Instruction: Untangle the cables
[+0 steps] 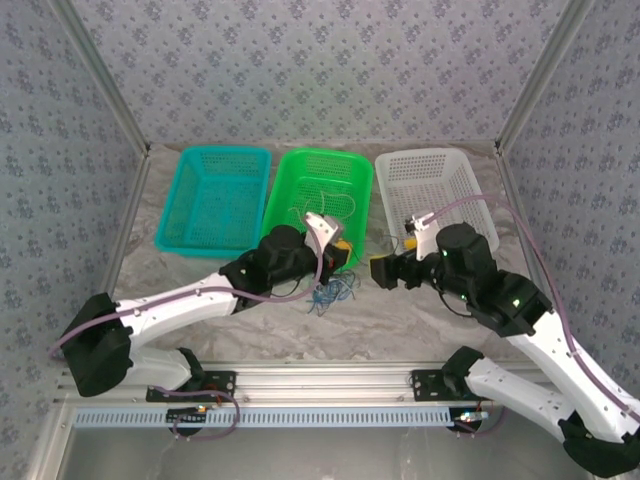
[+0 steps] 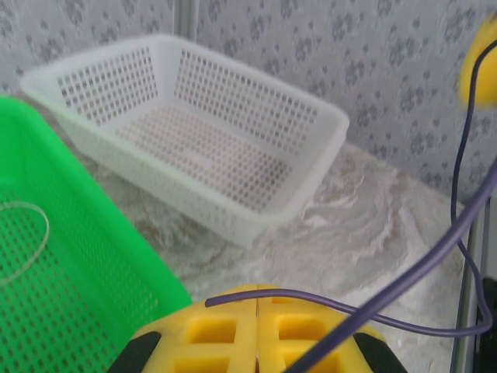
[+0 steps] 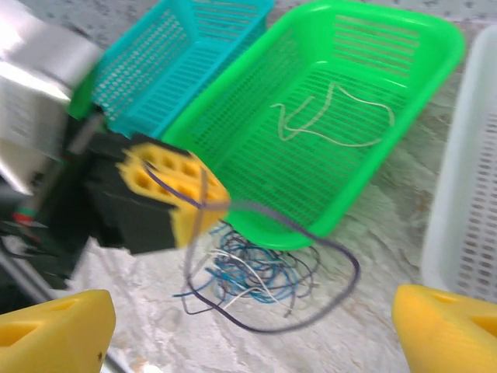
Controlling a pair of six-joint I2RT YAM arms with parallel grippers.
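Pinching a dark cable (image 3: 256,210) between pressed-together yellow pads, the left claw (image 3: 177,203) hangs over the middle of the tabletop (image 1: 400,320), just in front of the near rim of a green basket (image 1: 320,152). From the pads the cable runs out in a wide loop that curves back to the claw, clear of a tangle of cables (image 3: 248,276), blue, whitish and dark, lying on the tabletop just in front of that basket's near wall. Facing it from the right, the right claw (image 3: 248,334) stands spread wide and holds nothing, its two yellow fingertips (image 3: 46,330) on either side of the tangle in the wrist view; from above it sits near the near left corner of a white basket (image 1: 420,152). A whitish cable (image 3: 334,116) lies loose on the floor of the green basket. A teal basket (image 1: 225,150), the green one and the white one stand side by side along the tabletop's far edge.
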